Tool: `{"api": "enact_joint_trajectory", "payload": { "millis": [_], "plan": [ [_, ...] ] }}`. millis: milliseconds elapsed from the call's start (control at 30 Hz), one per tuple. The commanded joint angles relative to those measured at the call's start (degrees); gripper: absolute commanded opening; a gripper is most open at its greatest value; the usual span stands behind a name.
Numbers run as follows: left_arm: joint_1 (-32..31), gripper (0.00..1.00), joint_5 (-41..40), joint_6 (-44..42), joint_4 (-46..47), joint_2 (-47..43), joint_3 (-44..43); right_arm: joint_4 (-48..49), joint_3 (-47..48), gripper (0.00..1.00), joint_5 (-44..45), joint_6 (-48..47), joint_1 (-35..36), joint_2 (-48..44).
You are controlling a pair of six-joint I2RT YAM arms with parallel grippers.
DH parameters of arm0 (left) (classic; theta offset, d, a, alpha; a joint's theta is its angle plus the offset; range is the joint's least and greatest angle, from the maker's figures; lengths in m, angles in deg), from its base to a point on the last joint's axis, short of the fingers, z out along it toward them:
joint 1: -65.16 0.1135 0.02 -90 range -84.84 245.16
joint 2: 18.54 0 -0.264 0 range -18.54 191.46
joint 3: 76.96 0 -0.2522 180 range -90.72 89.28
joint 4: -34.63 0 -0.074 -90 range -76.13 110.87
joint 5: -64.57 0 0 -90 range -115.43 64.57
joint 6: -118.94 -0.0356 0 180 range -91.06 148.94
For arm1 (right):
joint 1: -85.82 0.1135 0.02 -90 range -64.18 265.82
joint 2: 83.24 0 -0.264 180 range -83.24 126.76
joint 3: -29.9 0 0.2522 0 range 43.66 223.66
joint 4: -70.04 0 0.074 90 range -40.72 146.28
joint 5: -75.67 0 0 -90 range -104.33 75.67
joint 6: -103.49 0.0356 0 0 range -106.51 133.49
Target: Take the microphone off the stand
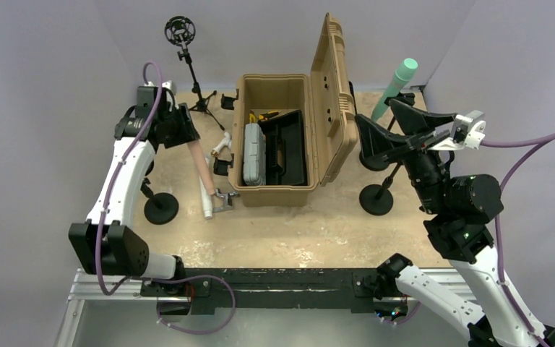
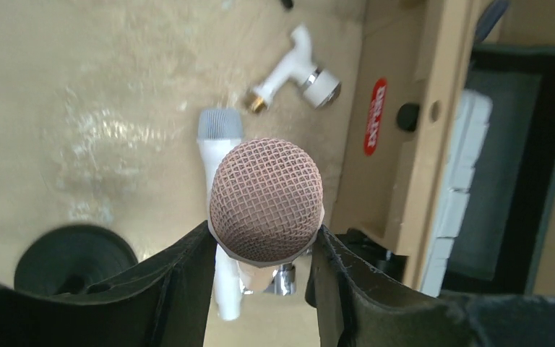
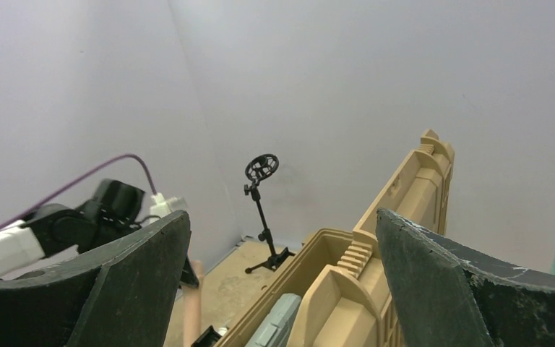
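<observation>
Apparently relieved of its load, a black stand point(image 1: 160, 208) with a round base sits at the near left of the worktop point(image 1: 296, 231), just beside a white microphone point(image 1: 207, 196) lying flat. Just beyond, the left gripper point(image 2: 262, 235) has its jaws clamped on the pink microphone point(image 2: 266, 199) right below the mesh head. It holds the microphone slanted in the air, head toward the wrist and tail pointing down at the worktop near the left wall of an open tan case point(image 1: 274, 189).

The tail is hidden behind the head in the wrist view and small in the overhead one. Whether it has fully cleared a holder cannot be told, though the lift-out looks largely done. What seems left is to carry the pink microphone clear and set it down.

On the other side of the case, the right gripper point(image 3: 282, 231) hangs with its jaws wide apart and nothing between them. It is near a green microphone point(image 1: 397, 83) that stands tilted on its own stand and is not yet touched. If that one also counts, it is the bigger share of the work remaining.

At the far wall, a thin tripod stand point(image 1: 181, 32) with a ring holder carries no microphone.
</observation>
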State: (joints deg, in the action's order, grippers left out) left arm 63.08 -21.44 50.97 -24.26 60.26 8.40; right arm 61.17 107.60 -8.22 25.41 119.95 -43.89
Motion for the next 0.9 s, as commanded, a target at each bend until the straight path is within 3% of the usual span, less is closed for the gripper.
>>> {"api": "enact_joint_trajectory", "payload": {
  "millis": [0, 300, 433, 533, 867],
  "plan": [
    [-0.4, 0.0, 2.9, 0.7, -6.7, 4.1, -0.3, 1.1, 0.2, 0.99, 0.3, 0.5, 0.2, -0.6],
    [-0.5, 0.0, -10.1, -2.2, -13.0, 7.5, -4.0, 0.4, -0.1, 0.99, 0.2, 1.4, 0.2, -1.2],
    [-0.5, 0.0, -5.2, -2.5, -8.9, 6.4, -0.9, 0.4, -0.2, 0.99, 0.2, 1.3, 0.2, -0.8],
    [-0.7, 0.0, -2.6, -4.0, -10.8, 9.1, -2.0, 0.5, -0.4, 0.99, 0.1, 1.3, 0.2, -0.7],
    [-1.2, 0.0, -0.4, -3.4, -8.2, 14.2, -0.4, 1.7, -2.0, 0.99, 0.0, 1.4, 0.2, -0.4]
  ]
}}
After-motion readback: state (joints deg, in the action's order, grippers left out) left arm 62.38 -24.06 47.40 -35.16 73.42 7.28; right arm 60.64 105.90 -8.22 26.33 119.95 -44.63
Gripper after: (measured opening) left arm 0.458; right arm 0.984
